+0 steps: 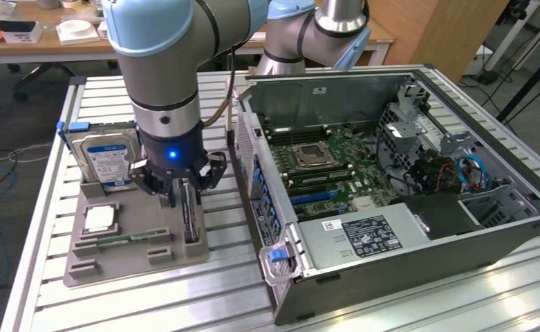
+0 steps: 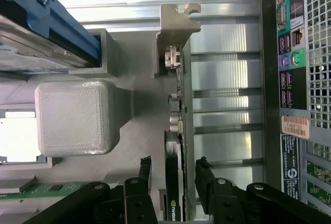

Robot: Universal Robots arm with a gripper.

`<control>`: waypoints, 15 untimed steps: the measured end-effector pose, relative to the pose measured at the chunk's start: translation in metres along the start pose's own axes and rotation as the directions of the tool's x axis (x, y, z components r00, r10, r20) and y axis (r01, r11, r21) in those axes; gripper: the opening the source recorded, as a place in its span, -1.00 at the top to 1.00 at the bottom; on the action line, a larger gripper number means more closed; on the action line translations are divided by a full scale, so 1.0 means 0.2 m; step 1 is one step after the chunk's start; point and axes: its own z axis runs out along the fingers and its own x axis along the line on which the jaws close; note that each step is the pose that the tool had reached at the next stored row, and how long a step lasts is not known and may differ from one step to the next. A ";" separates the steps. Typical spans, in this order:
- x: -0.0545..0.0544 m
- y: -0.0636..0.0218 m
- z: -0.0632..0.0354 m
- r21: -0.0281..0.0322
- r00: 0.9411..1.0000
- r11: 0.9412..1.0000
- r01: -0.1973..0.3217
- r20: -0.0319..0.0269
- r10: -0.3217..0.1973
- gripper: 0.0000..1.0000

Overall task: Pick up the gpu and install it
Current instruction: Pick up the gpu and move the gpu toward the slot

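A ribbed aluminium bench [image 1: 140, 304] carries the work, with wooden desks behind it. The black hand [image 1: 182, 197] hangs low with its fingers [image 2: 146, 164] apart, one on each side of the gpu [image 1: 189, 221], not clamped on it. The thin card stands on edge in a slot of a grey, rough-printed holder [image 1: 131, 266]. The wrist view shows its silver bracket, its green board edge and a small green logo on the black cooler. Beside it stand a boxy hard drive [image 1: 104, 155] with a blue-white label, a square processor [image 1: 99, 218] and a narrow memory stick [image 1: 117, 240]. Further out lies the open computer case [image 1: 325, 97]. The wrist view shows its coloured rear ports and an orange sticker [image 2: 295, 127] whose print is too small to read.
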 end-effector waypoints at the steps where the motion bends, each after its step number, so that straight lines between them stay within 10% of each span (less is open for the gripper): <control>1: 0.00 0.000 0.000 0.000 1.000 1.000 0.000 0.000 0.000 0.05; 15: 0.00 0.000 0.000 0.000 1.000 1.000 0.000 0.000 0.000 0.47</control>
